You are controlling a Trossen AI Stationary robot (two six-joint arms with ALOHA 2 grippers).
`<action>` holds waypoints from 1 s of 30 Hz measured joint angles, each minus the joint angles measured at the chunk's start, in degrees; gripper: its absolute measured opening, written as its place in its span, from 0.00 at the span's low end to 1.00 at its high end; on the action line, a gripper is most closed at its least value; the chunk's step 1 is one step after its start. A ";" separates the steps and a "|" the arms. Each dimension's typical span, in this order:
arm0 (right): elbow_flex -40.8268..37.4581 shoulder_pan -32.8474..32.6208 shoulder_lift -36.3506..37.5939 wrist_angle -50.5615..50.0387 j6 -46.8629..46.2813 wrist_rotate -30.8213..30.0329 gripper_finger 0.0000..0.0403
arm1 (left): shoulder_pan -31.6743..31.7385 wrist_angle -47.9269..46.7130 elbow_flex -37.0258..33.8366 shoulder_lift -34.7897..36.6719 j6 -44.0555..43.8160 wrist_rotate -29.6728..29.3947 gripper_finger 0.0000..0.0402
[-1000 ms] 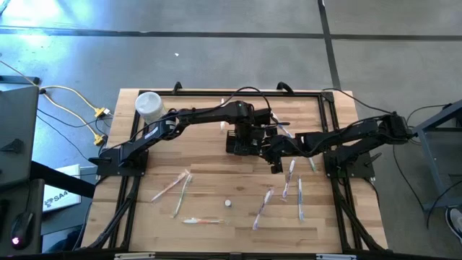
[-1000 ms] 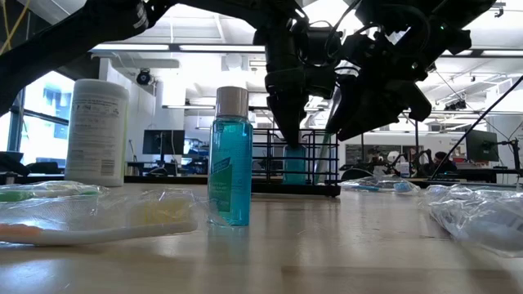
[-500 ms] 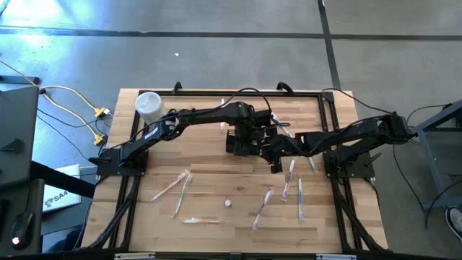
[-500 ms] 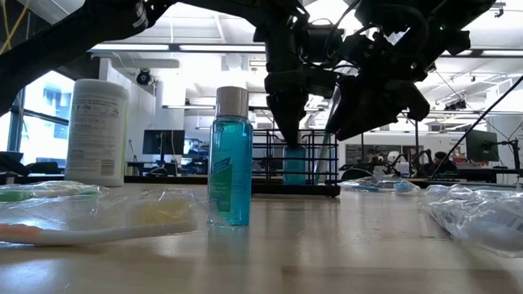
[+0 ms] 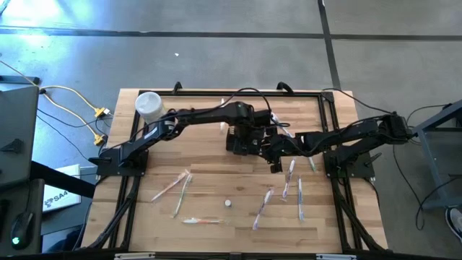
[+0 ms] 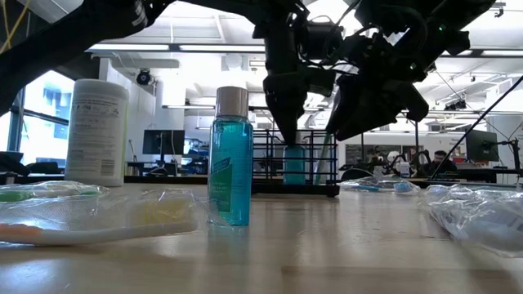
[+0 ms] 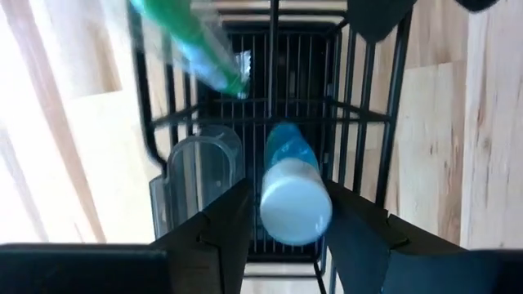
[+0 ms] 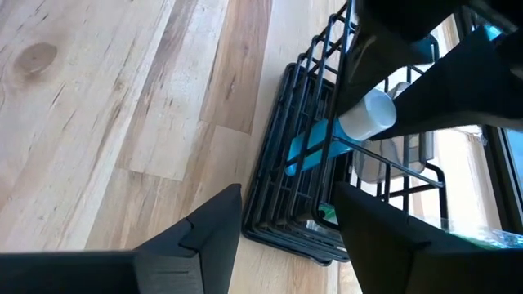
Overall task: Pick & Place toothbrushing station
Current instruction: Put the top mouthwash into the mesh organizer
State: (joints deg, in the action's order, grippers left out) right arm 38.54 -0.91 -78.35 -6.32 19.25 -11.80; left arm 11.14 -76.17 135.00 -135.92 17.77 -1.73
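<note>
The black wire-mesh caddy point(image 5: 242, 141) stands on its base in the middle of the table. It also shows in the low view point(image 6: 296, 163). In it stand a small blue bottle with a white cap point(image 7: 296, 211), a clear plastic piece point(image 7: 196, 167) and a wrapped green toothbrush point(image 7: 192, 37). My left gripper point(image 7: 290, 233) is above the caddy, pointing down and open. Its fingers stand on either side of the bottle's cap, with a narrow gap on one side. My right gripper point(image 5: 275, 160) is open and empty, low beside the caddy's right near corner.
A white cylindrical container point(image 5: 149, 105) stands at the far left. Several wrapped toothbrushes point(image 5: 292, 189) lie right of centre and near left point(image 5: 177, 189). A blue mouthwash bottle point(image 6: 230, 155) stands near the front.
</note>
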 joint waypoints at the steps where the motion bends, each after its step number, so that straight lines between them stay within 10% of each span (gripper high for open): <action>1: 0.00 0.00 0.00 -0.02 -0.04 0.02 0.47 | 0.00 -0.09 0.00 0.22 0.02 -0.43 0.37; 30: -0.04 -0.04 0.00 0.04 -0.13 0.18 0.47 | 0.11 0.41 0.00 0.55 0.36 -0.41 0.37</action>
State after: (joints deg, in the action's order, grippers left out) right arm 38.50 -0.95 -78.35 -6.28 19.11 -11.62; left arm 11.25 -75.76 135.00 -135.37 18.13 -2.14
